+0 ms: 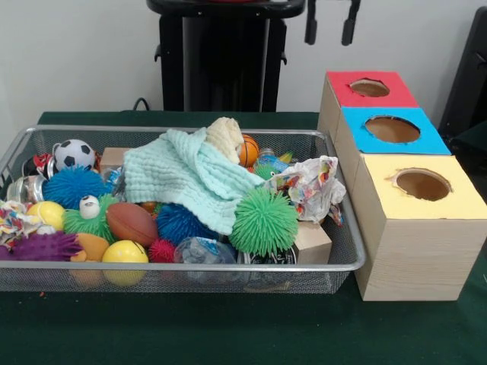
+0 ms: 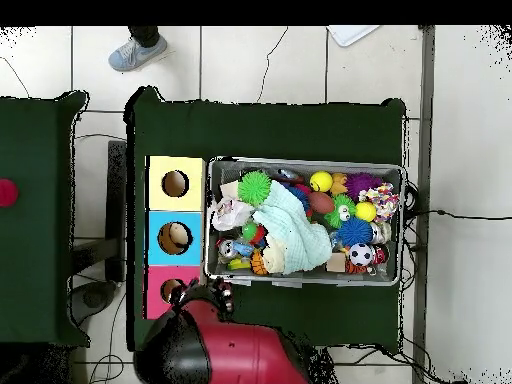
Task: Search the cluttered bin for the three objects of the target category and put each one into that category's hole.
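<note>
While the pincer point(image 1: 330, 23) hangs drawn back at the top, its two black tips spread wide and holding nothing, the search step looks barely begun; the wire bin point(image 1: 346, 251) sits crammed on the green table point(image 1: 228, 334), balls and spiky toys half buried under a mint cloth point(image 1: 183, 179); which category is wanted I cannot tell. Next move, I'd judge: come down and shift that cloth. Beside the bin stands the three-hole box point(image 1: 403, 236), red, blue, yellow; pale tiled floor point(image 2: 300, 60) all round, a person's shoe point(image 2: 137, 54) at the edge.

Even, soft indoor light — faint shadows under the wire bin point(image 1: 346, 262), no glare, front view slightly soft.
</note>
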`<state>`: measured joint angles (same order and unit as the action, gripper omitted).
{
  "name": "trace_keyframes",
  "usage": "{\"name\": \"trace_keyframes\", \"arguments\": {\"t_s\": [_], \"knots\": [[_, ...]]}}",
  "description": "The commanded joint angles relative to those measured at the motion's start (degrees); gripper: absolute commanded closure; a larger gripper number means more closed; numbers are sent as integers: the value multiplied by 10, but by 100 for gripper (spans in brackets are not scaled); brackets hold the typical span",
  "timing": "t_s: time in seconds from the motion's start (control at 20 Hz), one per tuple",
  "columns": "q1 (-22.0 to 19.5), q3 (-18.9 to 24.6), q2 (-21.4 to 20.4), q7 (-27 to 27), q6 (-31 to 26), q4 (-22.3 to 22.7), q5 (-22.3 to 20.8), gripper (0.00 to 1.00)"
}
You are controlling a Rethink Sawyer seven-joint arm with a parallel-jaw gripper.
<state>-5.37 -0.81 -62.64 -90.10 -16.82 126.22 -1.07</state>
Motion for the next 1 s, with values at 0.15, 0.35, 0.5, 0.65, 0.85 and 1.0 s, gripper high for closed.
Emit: {"name": "trace_keyframes", "arguments": {"t_s": [0.15, 0.35, 0.5, 0.65, 0.85, 1.0], "knots": [[-98, 43, 117, -21, 77, -33, -68, 0], [-129, 51, 145, -20, 89, -58, -85, 0], [-143, 55, 175, -9, 104, -81, -110, 0], [-152, 57, 210, -13, 134, -96, -134, 0], [-142, 41, 264, -18, 163, -125, -169, 0], [-131, 23, 308, -24, 194, -150, -196, 0]]}}
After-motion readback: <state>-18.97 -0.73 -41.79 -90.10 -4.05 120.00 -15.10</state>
